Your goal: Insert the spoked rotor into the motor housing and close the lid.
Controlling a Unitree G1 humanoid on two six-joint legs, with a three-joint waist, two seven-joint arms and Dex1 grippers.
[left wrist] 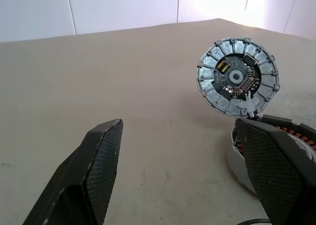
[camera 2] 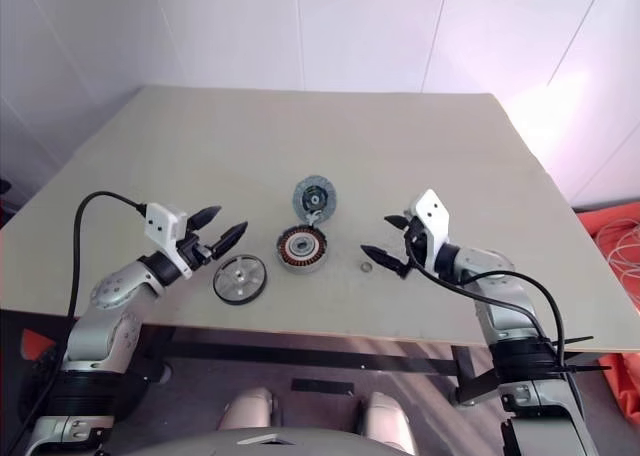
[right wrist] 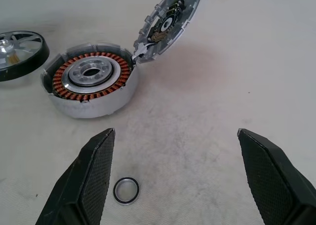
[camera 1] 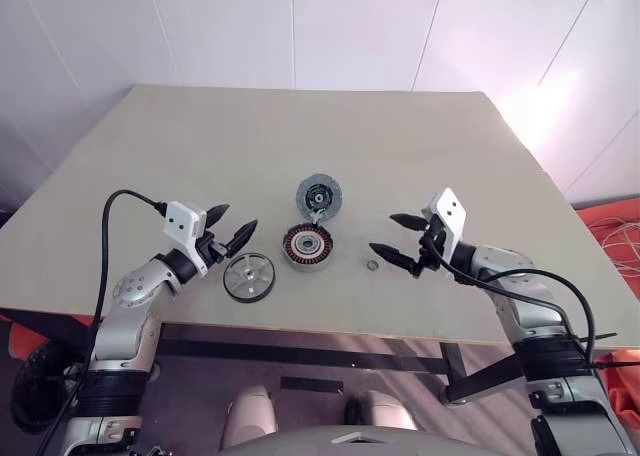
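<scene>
Three parts sitting in a little cluster near the middle of the beige bench (camera 1: 400, 146), just below centre of the head view. Motor housing (camera 1: 306, 247) dead centre, copper windings ringing a silver hub, open on top. Lid (camera 1: 319, 195) right above it in the frame, touching the housing's rim at one tab (from the right wrist view, looks tilted up on edge against the housing rather than lying flat). Spoked rotor (camera 1: 248, 277) lying flat at lower left of the housing, just beside it, not inserted. Small metal ring (camera 1: 372, 265) flat on the bench to the right of the housing, a bit apart.

Left claw (camera 1: 231, 226) hovering at centre-left, fingers spread wide, nothing between them, tips just above and left of the rotor. Right claw (camera 1: 399, 239) at centre-right, also spread wide and empty, tips pointing toward the housing, ring sitting just beside its lower finger. Neither claw touching any part. White wall panels across the top of the frame.
</scene>
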